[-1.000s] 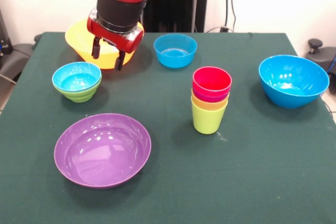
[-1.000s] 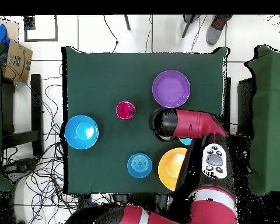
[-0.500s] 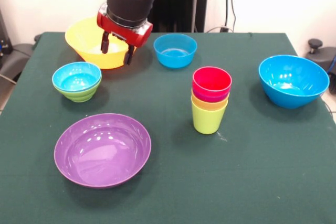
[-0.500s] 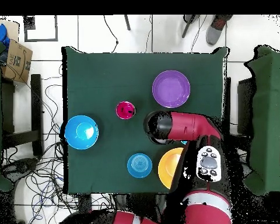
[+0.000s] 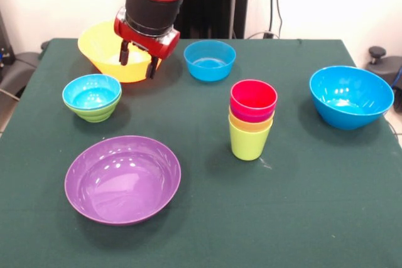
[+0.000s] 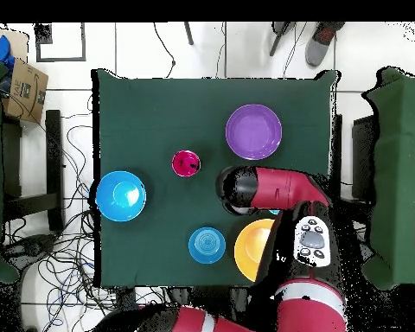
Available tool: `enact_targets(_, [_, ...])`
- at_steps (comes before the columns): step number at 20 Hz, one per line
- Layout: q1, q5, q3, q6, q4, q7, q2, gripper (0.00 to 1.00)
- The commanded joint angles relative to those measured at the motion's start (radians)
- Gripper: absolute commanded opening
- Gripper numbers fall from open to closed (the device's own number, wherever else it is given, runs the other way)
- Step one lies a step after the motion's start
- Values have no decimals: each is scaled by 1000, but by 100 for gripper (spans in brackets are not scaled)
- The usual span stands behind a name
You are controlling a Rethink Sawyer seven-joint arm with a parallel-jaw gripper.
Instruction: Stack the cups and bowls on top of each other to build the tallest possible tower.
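Observation:
The tower [image 5: 252,119] stands mid-table: nested cups with the lime green cup [image 5: 249,142] lowest and the red cup [image 5: 254,98] on top; from overhead it shows as a red circle [image 6: 186,162]. My gripper [image 5: 138,64] hangs open and empty above the table, in front of the large yellow-orange bowl [image 5: 107,51]. A small blue bowl nested in the small green bowl [image 5: 92,97] sits at the left. The wide purple bowl [image 5: 123,178] is front left. Another small blue bowl [image 5: 210,59] is at the back. The large blue bowl [image 5: 350,96] is at the right.
In the overhead view the arm [image 6: 276,188] covers the nested small bowls. Chairs stand at both table sides, and cables and a cardboard box [image 6: 22,86] lie on the floor.
My gripper shifted only slightly sideways, staying near the yellow-orange bowl's front edge. The cups and bowls did not move.

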Motion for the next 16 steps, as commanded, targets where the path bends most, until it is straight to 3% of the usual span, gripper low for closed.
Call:
enact_targets(1, [-20,-8,117,10,-6,-30,72,100])
enact_targets(16, [-38,-20,128,-35,-13,-32,100,100])
